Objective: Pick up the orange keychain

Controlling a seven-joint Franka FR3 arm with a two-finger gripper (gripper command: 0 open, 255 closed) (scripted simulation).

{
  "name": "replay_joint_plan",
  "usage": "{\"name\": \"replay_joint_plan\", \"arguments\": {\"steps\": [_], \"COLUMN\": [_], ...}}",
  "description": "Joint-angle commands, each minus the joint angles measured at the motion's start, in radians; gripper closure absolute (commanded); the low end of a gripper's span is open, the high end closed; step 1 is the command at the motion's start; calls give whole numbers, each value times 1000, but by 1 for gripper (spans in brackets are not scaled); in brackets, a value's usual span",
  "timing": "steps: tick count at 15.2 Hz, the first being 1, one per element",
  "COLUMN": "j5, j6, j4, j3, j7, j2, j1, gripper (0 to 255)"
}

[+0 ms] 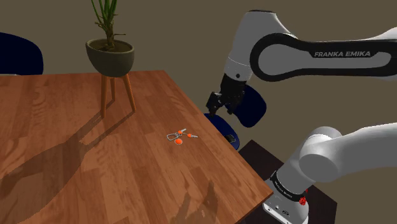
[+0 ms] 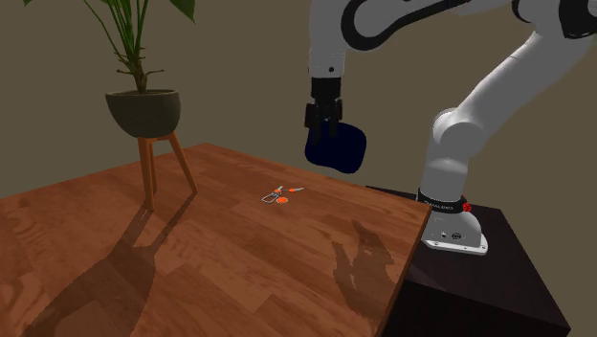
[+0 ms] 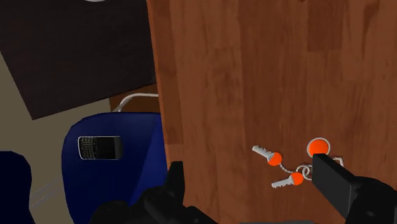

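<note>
1. The orange keychain (image 1: pixel 180 136) lay flat on the wooden bench (image 1: pixel 76 165), near the edge that faced the arm's stand (image 2: pixel 478 287).
2. We counted on it two keys with orange heads, one round orange tag (image 3: pixel 318 147) and a small metal ring joining them.
3. The gripper (image 3: pixel 247 167) hung above the bench edge, clear of the keychain. Its fingers (image 3: pixel 331 181) stood wide apart and held nothing.
4. One potted plant (image 1: pixel 110 56) stood on a three-legged wooden stand further in on the bench, well apart from the keychain.
5. One dark blue chair (image 2: pixel 337 146) sat just beside the bench edge, below the gripper, with one black phone (image 3: pixel 100 147) lying on its seat.
6. A second dark blue shape (image 1: pixel 19 56), seemingly another chair, showed beyond the bench at the shoulder view's left.
</note>
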Motion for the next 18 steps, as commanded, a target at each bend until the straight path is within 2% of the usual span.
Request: {"name": "replay_joint_plan", "arguments": {"steps": [1,7,10,12,18], "j5": [15,-3,-61,-126,-169], "j6": [61,234,313,358,433], "j4": [6,66,117,159,132], "j3": [53,208,284,328,339], "j7": [73,299,434,538,572], "j2": [58,274,405,502,561], "j1": [-5,-48,-83,-105,-109], "gripper": [0,0,0,0,0]}}
